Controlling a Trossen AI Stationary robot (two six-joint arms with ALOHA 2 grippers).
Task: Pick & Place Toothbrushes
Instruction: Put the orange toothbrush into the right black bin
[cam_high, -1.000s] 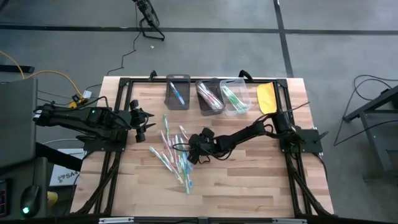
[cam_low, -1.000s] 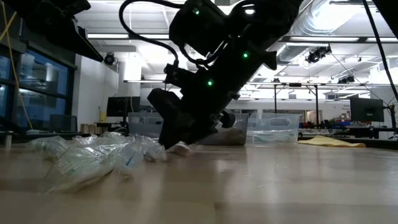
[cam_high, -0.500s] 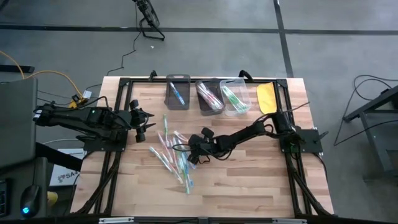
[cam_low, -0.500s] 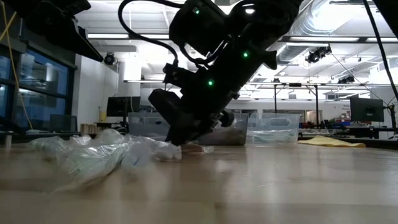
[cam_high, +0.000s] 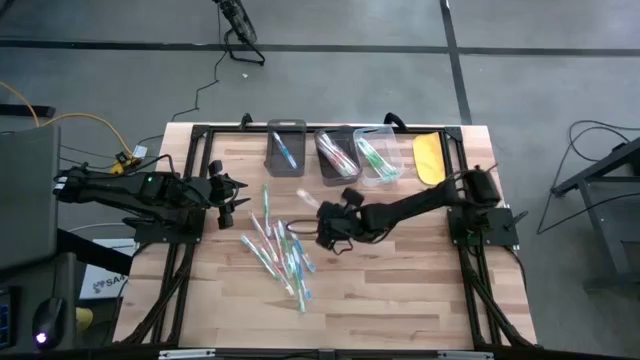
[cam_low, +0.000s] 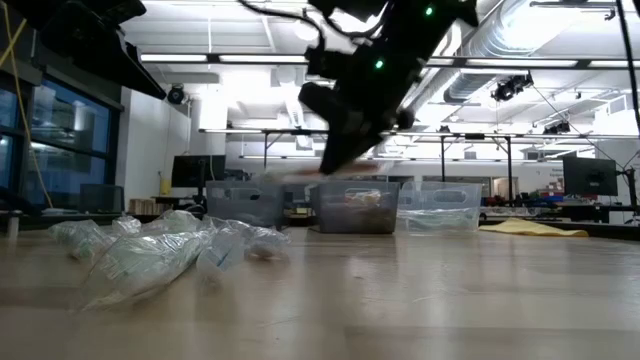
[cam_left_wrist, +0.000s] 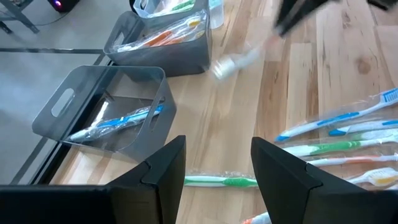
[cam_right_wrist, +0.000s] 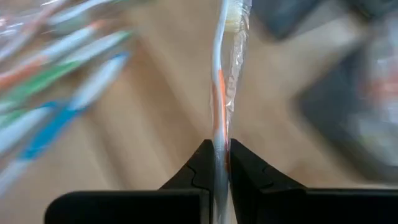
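Toothbrushes, thin plastic sticks in clear wrappers with white, green, blue and orange handles: the unsorted lot (cam_high: 280, 245) lies scattered on the pale wooden table (cam_high: 400, 290), left of centre and nearer the front edge. One wrapped toothbrush with an orange-and-white handle (cam_right_wrist: 221, 93) is clamped by the middle of its handle between the closed fingers of the right gripper (cam_right_wrist: 220, 163); in the low view it hangs clear of the tabletop, and in the high view that gripper (cam_high: 325, 222) sits just right of the pile, the brush pointing toward the bins. Three containers stand in a row along the far edge: a grey plastic bin holding a blue brush (cam_high: 285, 150), a grey bin with orange-handled brushes (cam_high: 335, 155), and a clear bin with green-handled brushes (cam_high: 375, 155); a yellow flat object (cam_high: 428, 157) lies just beside the last. Left gripper (cam_high: 228, 195) waits near the table's left side, fingers spread and empty, well apart from the pile. Step in hand, as judged: carrying a picked brush, lift done, placement not yet made. Next move likely calls for travel over the bin of orange brushes, matching handle colour, then lowering the brush lengthwise inside the walls before letting go; most of the pile is unsorted.
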